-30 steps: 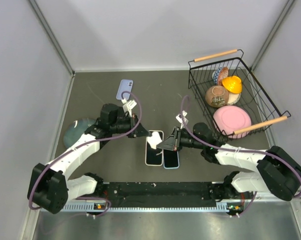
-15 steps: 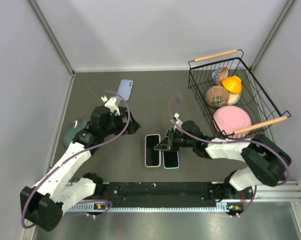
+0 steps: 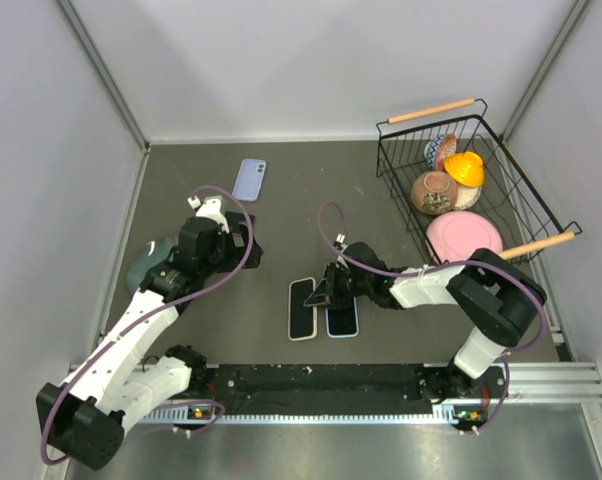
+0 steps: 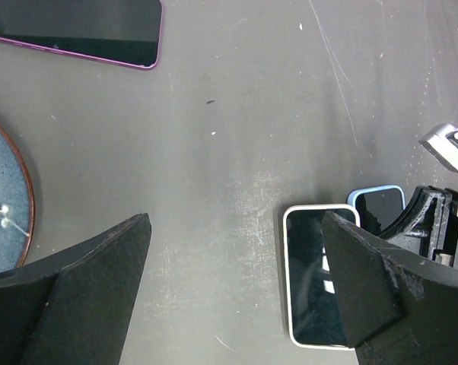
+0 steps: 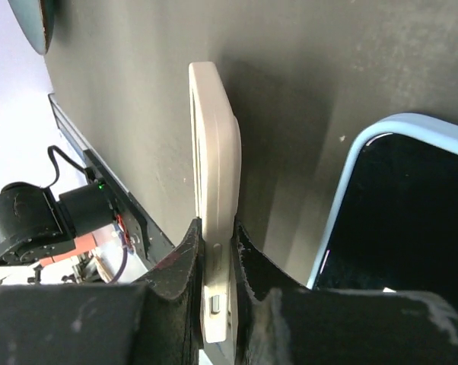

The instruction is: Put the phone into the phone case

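A black-screened phone with a white rim [image 3: 302, 308] is held just above the table's middle, seen flat in the left wrist view [image 4: 314, 274]. My right gripper [image 3: 326, 295] is shut on the phone's right edge [image 5: 214, 198], a finger pressed to each side [image 5: 215, 236]. Right beside it lies a blue-rimmed phone [image 3: 342, 318] [image 5: 396, 213]. A lilac phone case [image 3: 248, 180] lies at the back left, apart from both arms. My left gripper [image 3: 245, 250] hangs wide open over bare table [image 4: 235, 228], left of the white-rimmed phone, holding nothing.
A blue-grey plate [image 3: 146, 265] sits at the left under my left arm. A black wire basket [image 3: 431, 110] at the right back holds a pink plate [image 3: 464, 240], a brown bowl [image 3: 434, 190] and a yellow item [image 3: 464, 168]. Grey walls close in both sides.
My left gripper opened, let go of the white-rimmed phone and drew back to the left. The right gripper moved left and stays on the phone, which came down toward the table.
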You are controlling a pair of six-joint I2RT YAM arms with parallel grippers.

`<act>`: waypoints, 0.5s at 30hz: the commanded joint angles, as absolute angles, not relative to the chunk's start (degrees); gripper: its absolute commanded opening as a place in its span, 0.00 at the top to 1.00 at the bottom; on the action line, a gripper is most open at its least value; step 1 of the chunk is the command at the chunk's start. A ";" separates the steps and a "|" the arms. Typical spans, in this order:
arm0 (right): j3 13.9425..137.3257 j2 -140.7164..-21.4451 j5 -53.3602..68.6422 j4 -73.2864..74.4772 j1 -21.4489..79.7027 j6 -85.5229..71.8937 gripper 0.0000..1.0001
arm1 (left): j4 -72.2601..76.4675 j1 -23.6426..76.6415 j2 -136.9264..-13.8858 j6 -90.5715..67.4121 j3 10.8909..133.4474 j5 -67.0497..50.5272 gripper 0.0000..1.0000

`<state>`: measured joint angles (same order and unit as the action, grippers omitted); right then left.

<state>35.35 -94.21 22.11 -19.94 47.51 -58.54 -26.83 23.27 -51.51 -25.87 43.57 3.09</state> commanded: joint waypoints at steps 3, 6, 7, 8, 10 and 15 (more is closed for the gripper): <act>40.51 -93.61 16.71 -11.88 48.25 -54.41 0.78 | -26.28 22.76 -51.07 -24.87 45.44 4.83 0.01; 42.18 -92.81 15.38 -8.27 48.34 -53.27 0.69 | -26.28 22.76 -51.33 -25.22 45.09 4.75 0.01; 43.32 -92.81 14.60 -6.96 48.34 -52.91 0.67 | -26.28 22.76 -51.42 -25.31 44.91 4.75 0.01; 43.94 -92.81 14.24 -4.77 48.25 -51.87 0.67 | -26.28 22.76 -51.33 -25.31 45.00 4.75 0.01; 45.34 -92.73 13.54 -2.82 48.25 -50.89 0.66 | -26.63 22.76 -51.33 -25.31 45.17 5.10 0.01; 46.76 -91.24 11.52 2.44 48.16 -49.57 0.66 | -26.98 22.68 -50.98 -25.22 45.35 5.62 0.01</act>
